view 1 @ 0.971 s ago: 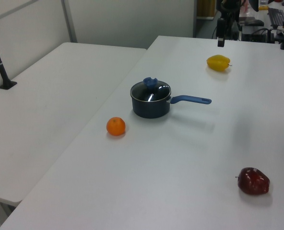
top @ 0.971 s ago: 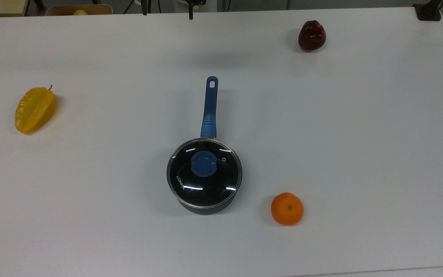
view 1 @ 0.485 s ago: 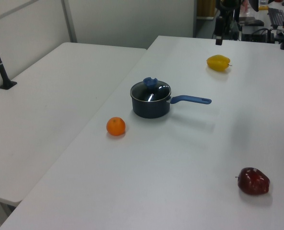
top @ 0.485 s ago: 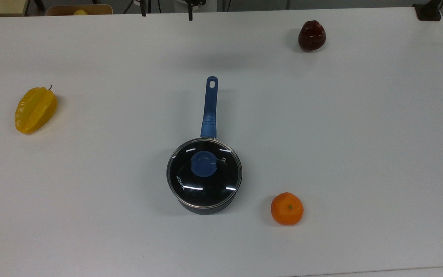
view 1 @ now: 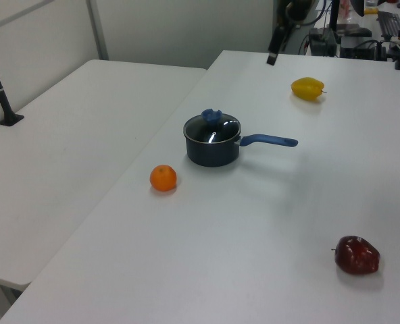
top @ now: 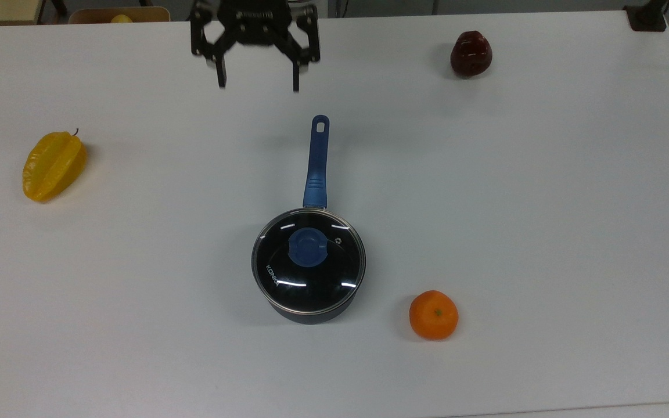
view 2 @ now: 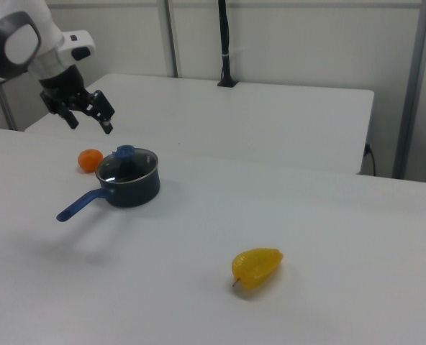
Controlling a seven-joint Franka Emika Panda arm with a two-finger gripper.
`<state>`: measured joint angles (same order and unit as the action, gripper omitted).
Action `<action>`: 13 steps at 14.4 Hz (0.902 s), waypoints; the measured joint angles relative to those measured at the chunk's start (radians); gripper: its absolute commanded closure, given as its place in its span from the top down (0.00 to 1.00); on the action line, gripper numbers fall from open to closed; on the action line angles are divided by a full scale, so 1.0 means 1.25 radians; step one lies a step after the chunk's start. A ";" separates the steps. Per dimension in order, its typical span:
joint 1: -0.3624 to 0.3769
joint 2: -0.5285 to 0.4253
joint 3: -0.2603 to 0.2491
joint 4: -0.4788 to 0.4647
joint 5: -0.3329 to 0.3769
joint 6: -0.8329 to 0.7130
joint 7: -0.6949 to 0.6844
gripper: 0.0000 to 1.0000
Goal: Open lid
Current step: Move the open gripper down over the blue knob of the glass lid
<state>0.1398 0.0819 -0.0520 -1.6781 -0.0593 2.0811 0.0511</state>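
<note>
Spread wide and holding nothing, the gripper (top: 258,87) hangs in the air above the far part of the table, beyond the free end of the saucepan's blue handle and well apart from the pan itself; in the right view it (view 2: 89,126) hovers up and to the right view's left of the pan. Under it stretches the white table (top: 514,191), by far the biggest thing around. Near the middle sits the black saucepan (top: 311,310), its long blue handle (top: 316,162) pointing toward the gripper's side. Sitting squarely on the pan's rim is the lid (top: 334,273), clear glass with a metal edge, a blue knob (top: 308,247) at its centre and white lettering near the edge. A yellow starfruit (top: 53,165) lies well off to the top view's left, a dark red fruit (top: 471,53) rests far at the top view's upper right, and an orange (top: 434,314) sits near the pan on the top view's lower right.
</note>
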 measured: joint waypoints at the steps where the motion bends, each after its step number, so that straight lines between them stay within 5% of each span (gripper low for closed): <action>1: 0.007 0.031 0.001 -0.001 0.000 0.067 -0.001 1.00; 13: 0.030 0.280 0.002 -0.011 0.000 0.558 0.001 1.00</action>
<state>0.1773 0.4318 -0.0501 -1.6919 -0.0593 2.7782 0.0521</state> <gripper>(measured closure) 0.000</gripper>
